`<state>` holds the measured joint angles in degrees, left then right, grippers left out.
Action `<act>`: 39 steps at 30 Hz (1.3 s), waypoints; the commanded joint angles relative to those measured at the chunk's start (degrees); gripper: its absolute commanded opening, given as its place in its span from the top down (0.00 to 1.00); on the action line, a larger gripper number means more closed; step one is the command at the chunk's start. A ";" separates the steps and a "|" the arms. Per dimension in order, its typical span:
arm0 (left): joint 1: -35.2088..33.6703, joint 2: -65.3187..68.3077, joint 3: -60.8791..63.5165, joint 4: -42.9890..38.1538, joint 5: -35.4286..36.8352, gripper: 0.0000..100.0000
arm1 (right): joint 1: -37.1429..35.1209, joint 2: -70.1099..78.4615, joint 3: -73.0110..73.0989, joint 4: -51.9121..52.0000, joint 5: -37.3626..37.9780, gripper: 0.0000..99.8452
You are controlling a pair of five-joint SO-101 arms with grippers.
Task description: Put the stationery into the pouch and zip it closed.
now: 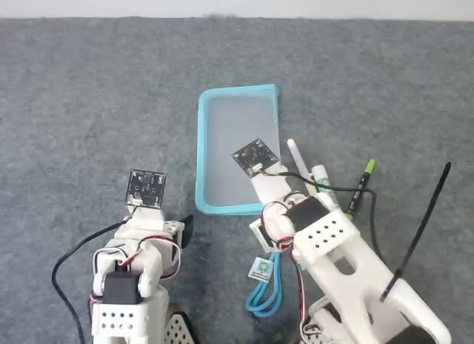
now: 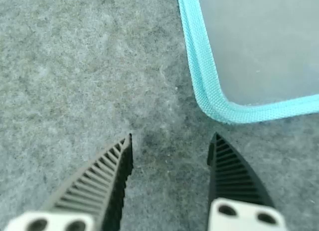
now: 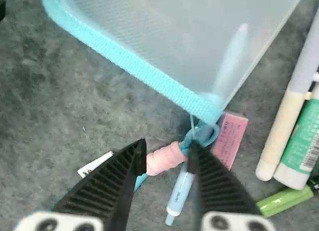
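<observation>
Jaws of the right arm stand parted on either side of the pink wrapped part of a blue cord, just beside the zip corner of the pouch (image 3: pixel 124 61), which lies flat on the grey surface (image 3: pixel 45 121). Jaws of the left arm are released and empty over bare surface near another pouch corner. Markers (image 1: pixel 323 187) lie beside the pouch.

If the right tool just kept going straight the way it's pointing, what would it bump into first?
Most likely the pink cylindrical piece lying between the right tool's open fingers, beside a light blue pen. The pouch's teal corner comes just after; depth is hard to judge.
</observation>
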<state>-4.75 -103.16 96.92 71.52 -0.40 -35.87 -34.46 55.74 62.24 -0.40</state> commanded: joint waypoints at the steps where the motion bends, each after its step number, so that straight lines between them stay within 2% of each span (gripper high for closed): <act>1: 0.09 -1.14 -0.31 0.44 0.53 0.76 | -0.40 2.68 -2.02 -1.19 -3.08 0.81; 5: 0.09 -1.14 -0.31 0.44 0.53 0.76 | -0.40 6.29 -2.11 -2.77 -3.87 0.81; 14: 0.09 -1.14 -0.31 0.44 0.53 0.76 | -0.40 12.00 -2.11 -2.77 -12.13 0.81; 21: 0.09 -1.14 -0.31 0.44 0.53 0.76 | -0.31 15.69 -2.11 -3.12 -12.22 0.82; 24: 0.09 -1.14 -0.31 0.44 0.53 0.76 | 1.19 15.87 -2.55 -3.30 -11.87 0.87; 29: 0.09 -1.14 -0.31 0.44 0.53 0.76 | 10.15 16.40 -4.75 -3.65 -9.05 0.91; 35: 0.09 -1.14 -0.31 0.44 0.53 0.76 | 27.47 16.48 -9.23 -3.65 -9.23 0.92; 39: 0.09 -1.14 -0.31 0.44 0.53 0.76 | 33.63 16.48 -12.48 -3.56 -10.11 0.92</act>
<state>-4.75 -103.16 96.92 71.52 -0.40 -6.68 -17.76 47.82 59.34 -10.42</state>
